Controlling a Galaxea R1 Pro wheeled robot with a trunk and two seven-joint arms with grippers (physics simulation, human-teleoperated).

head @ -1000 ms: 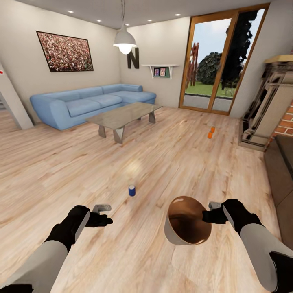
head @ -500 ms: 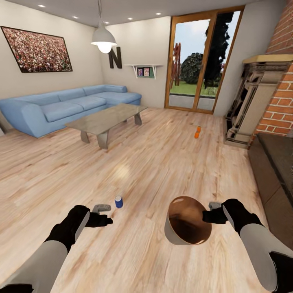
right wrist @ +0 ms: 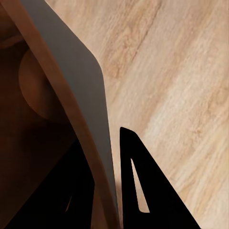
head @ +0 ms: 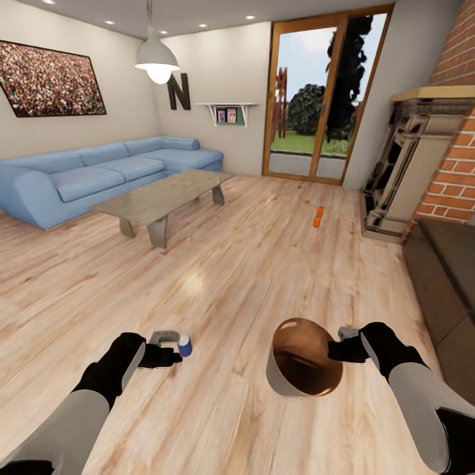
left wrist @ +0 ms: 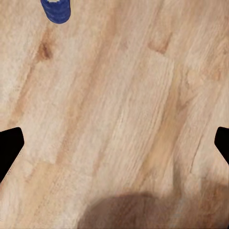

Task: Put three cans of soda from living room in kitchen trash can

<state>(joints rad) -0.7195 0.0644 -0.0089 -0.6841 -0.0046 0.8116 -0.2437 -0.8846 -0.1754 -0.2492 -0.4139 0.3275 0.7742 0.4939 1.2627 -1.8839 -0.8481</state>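
The blue can of soda (head: 185, 345) stands upright on the wood floor, just beyond the fingertips of my left gripper (head: 169, 348). In the left wrist view the can (left wrist: 56, 8) sits at the top, ahead of the widely spread fingers (left wrist: 9, 147) of the open left gripper (left wrist: 114, 145). Two orange cans (head: 318, 217) stand together on the floor far ahead, near the fireplace. My right gripper (head: 340, 344) is shut on the rim of the tash can (head: 300, 369), held tilted above the floor with its brown inside showing. Its grey wall (right wrist: 83, 90) is pinched between the right gripper (right wrist: 107, 183) fingers.
This is the living room. A grey coffee table (head: 163, 196) and a blue corner sofa (head: 99, 173) stand at the left. The brick-flanked fireplace (head: 406, 168) and a dark low ledge (head: 448, 277) line the right side. Glazed doors (head: 316, 99) are at the back.
The whole view has shifted: the camera turned right and came forward. The blue can, a short way ahead before, now lies at my left gripper's fingertips. Both arms keep their pose.
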